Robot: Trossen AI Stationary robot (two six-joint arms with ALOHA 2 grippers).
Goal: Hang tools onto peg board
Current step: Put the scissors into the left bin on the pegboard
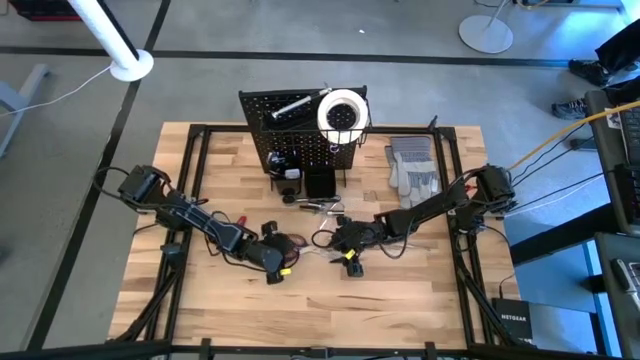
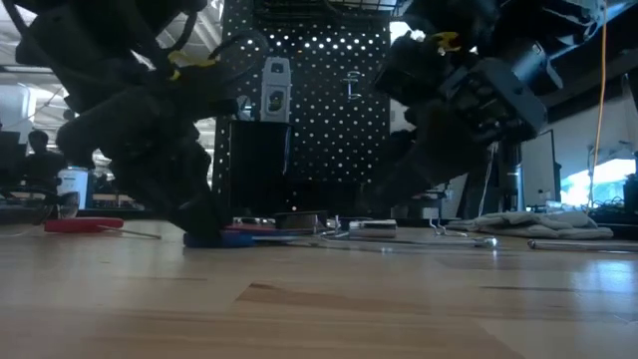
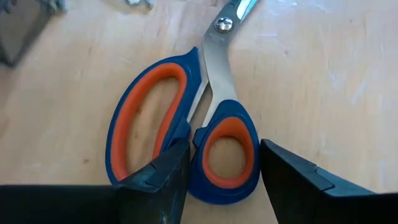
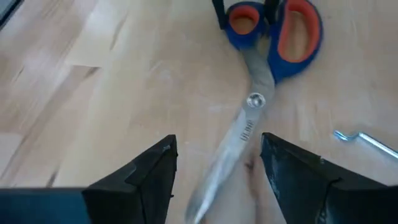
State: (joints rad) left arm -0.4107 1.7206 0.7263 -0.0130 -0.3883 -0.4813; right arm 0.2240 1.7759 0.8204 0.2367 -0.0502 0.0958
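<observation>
The thing I'm on right now is a pair of scissors with blue handles, orange-lined finger loops and steel blades point(image 3: 211, 93). They're lying flat on the pale wooden butcher-block table point(image 1: 400, 300), pretty much dead centre and a bit toward the near edge. My left gripper point(image 3: 224, 165) is down at the handle end with its two dark fingers straddling the smaller loop. One finger sits in the notch between the two loops and the other is just outside the loop. There's a sliver of table showing on that outer side, so the jaws are parted around the loop and I wouldn't call it a clamp. The right gripper point(image 4: 217, 155) is at roughly 3 o'clock from the handles, hanging over the blades with its fingers spread wide and nothing between them but the steel below. A thin bent silver metal rod point(image 4: 367, 142) lies on the wood just beside the blades. At 12 o'clock from the scissors stands the upright black perforated peg board point(image 1: 300, 130). A white tape roll point(image 1: 342, 110) is on it toward the right side and a silver metal tool point(image 1: 290, 106) hangs at an angle next to that. A small black bin point(image 1: 320, 183) sits at its foot. The grey work gloves point(image 1: 412, 168) are in a heap at about 2 o'clock, beside the board. Over at about 10 o'clock a slim red-handled tool point(image 2: 85, 225) lies flat on the table, well apart from the scissors.
</observation>
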